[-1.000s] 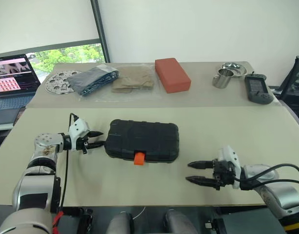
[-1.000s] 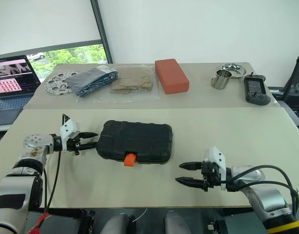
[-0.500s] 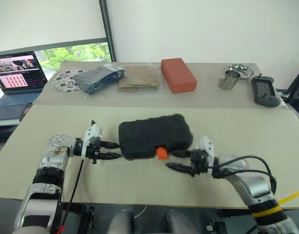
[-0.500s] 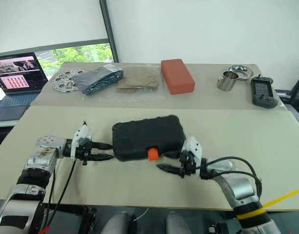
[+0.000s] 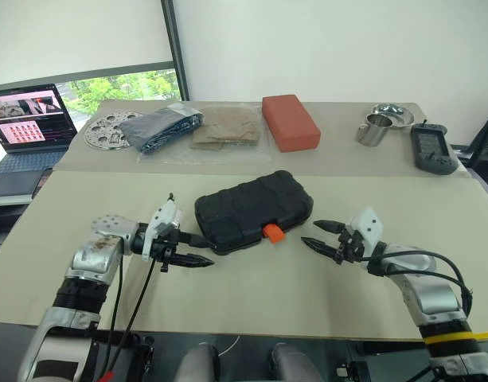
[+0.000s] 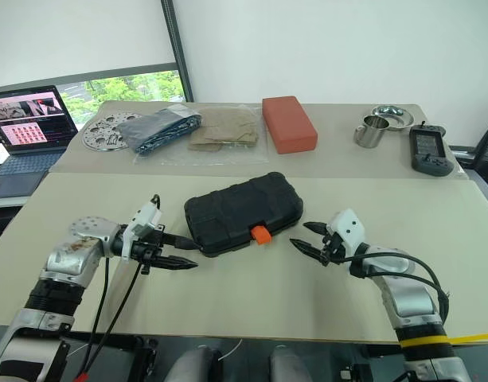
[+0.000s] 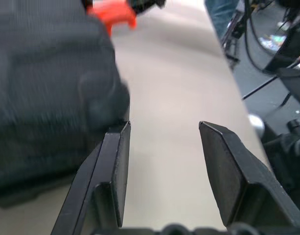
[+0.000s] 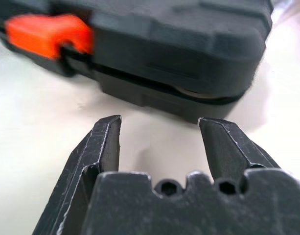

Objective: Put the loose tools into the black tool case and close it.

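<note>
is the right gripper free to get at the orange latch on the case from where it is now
Probably yes. The right gripper hangs open just beside the black tool case, with only bare table between its fingertips and the orange latch, which faces the near edge.

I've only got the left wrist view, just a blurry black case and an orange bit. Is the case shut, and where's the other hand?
Observer: The black tool case lies closed on the table, its orange latch on the near edge.
Operator: And the right hand?
Observer: The right hand sits just right of the latch, fingers apart, gripping nothing.
Operator: Is my left hand touching the case?
Observer: The left hand is at the case's left end, fingers apart; the upper fingertip is close to that end, contact unclear.
Operator: Any loose tools left out?
Observer: None on the near table. The far table holds a red-orange block, bagged items, a metal cup and a black handheld device.
</note>
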